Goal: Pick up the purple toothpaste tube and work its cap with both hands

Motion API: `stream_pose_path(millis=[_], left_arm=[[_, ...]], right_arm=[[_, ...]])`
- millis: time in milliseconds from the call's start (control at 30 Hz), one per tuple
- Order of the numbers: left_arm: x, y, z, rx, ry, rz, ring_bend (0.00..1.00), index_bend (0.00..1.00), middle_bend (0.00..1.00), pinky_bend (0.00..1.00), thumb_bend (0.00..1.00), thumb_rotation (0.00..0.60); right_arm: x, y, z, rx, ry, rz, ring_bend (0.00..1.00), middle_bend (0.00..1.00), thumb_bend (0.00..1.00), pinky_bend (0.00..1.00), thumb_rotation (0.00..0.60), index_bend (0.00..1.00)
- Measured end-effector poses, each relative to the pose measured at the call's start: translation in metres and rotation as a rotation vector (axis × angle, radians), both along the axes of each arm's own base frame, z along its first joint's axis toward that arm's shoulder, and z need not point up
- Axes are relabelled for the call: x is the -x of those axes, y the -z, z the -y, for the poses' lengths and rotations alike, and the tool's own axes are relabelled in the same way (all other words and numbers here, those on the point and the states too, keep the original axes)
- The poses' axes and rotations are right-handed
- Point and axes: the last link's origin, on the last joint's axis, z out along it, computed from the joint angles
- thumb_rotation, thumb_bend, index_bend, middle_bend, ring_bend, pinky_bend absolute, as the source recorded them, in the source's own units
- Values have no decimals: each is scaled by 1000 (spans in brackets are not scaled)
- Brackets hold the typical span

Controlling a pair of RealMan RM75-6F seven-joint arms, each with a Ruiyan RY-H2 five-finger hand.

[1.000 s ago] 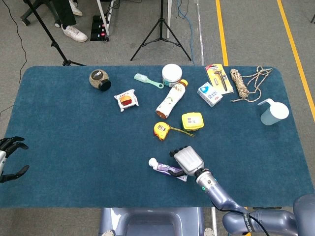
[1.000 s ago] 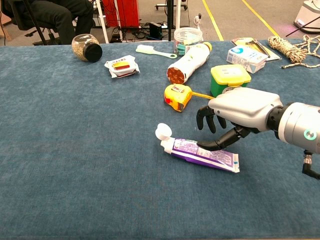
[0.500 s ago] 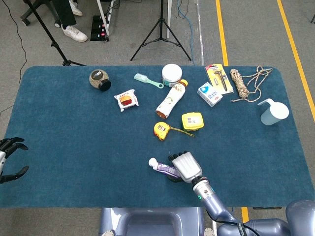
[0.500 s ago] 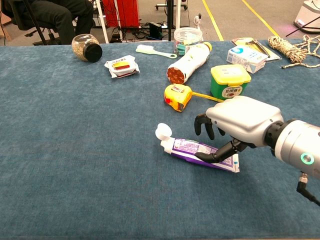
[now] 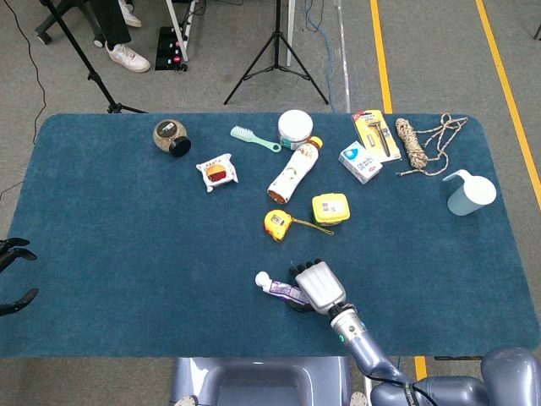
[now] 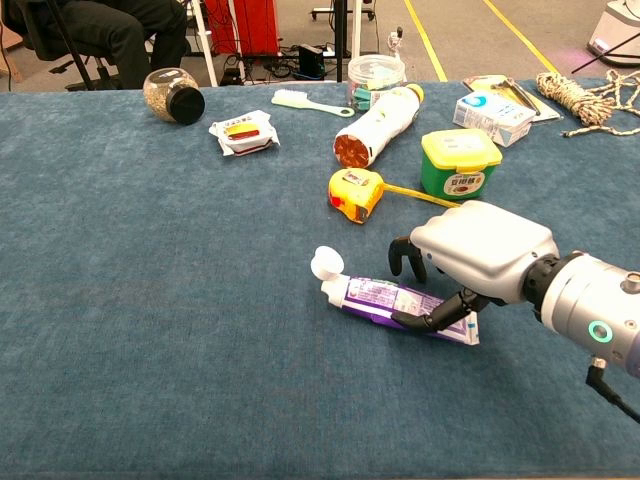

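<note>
The purple toothpaste tube (image 6: 375,295) (image 5: 281,291) lies flat on the blue table near its front edge, with its white cap (image 6: 325,264) (image 5: 262,278) pointing left. My right hand (image 6: 480,258) (image 5: 317,286) hovers low over the tube's tail half. Its fingers curl down behind the tube and its thumb lies along the tube's near edge. The tube still rests on the cloth. Only dark spread fingertips of my left hand (image 5: 17,299) show at the far left edge of the head view, holding nothing.
Just behind the right hand lie a yellow tape measure (image 6: 355,192) and a yellow-lidded box (image 6: 460,160). Further back are a lying bottle (image 6: 378,125), a snack packet (image 6: 243,133), a jar (image 6: 172,95), a rope (image 5: 418,144) and a pale pitcher (image 5: 467,193).
My right hand has come down and nearer over the tube, its thumb sliding to the tube's near edge. My left hand has drawn further left, almost out of the head view.
</note>
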Motion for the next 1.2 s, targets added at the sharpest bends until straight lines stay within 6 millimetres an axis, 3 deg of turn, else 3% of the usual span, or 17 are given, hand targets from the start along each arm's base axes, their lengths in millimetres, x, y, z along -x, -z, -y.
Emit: stream_pose_path(millis=[200,600,833,1200], left_arm=[[-1,-3,2,-4,-1,-3,207,349,253,319,217,583],[-1,-3,3,-6,-13,-7,207,349,253,318,217,585],[-1,-1,2,0,-12,-5,207,349,253,317,217,583],[6,-5,5,-8,-30,-6,208,349,253,317,217,585]], right_arm=[[8,1,6,2,-38,-25,427,393,391,418,242,300],[24,-7,36,37,-66,-55,430,401,391,418,241,324],[16,-10,31,6,-78,-21,431,406,391,417,241,328],[15,1,28,-21,-51,-11,444,421,392,427,241,361]])
